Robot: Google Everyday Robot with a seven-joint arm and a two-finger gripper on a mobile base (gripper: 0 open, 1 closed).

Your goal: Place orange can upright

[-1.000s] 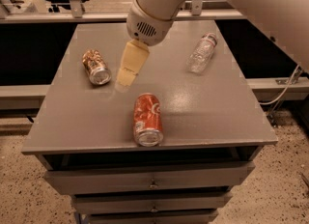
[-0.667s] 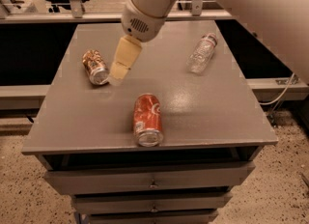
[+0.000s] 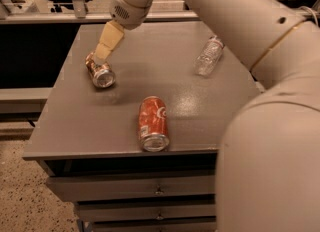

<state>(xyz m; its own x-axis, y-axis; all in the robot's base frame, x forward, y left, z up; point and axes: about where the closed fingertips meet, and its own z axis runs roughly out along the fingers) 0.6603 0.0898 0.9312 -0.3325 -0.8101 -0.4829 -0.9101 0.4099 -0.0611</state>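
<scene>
Camera view shows, on the table's left part, 1 orange can lying down, long axis running back-left to front-right, the gripper (spread or closed cannot be told) just over its far end, then 1 red-orange can at the table's front and 1 bottle at its right.

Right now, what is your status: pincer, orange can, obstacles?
Pincer above far end of orange can. Can lying on its side, not upright. Red can and bottle lie apart, not blocking.
</scene>
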